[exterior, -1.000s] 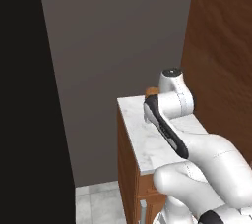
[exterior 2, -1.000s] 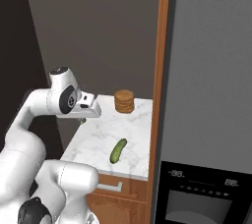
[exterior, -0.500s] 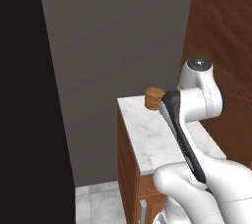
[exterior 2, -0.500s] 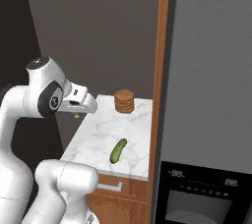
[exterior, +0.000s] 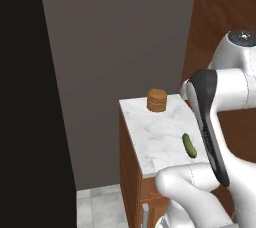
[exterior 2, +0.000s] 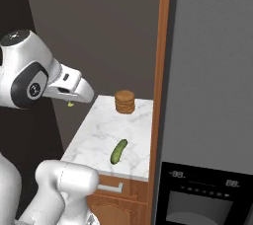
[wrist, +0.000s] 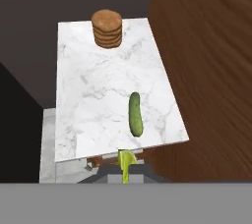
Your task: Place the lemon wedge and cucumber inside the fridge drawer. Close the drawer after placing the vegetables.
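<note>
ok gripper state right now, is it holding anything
gripper: closed on the lemon wedge, held up in the air off the near edge of the marble counter; the cucumber lies on the counter.

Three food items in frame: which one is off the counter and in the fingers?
The lemon wedge, a pale yellow-green sliver pinched between the fingers. The cucumber and the brown ridged stack both sit on the marble counter.

One cucumber [wrist: 136, 114] is lying on the single marble counter [wrist: 88, 100]. One brown ridged stack [wrist: 107, 28] is standing there too. One lemon wedge [wrist: 125, 162] is showing.
</note>
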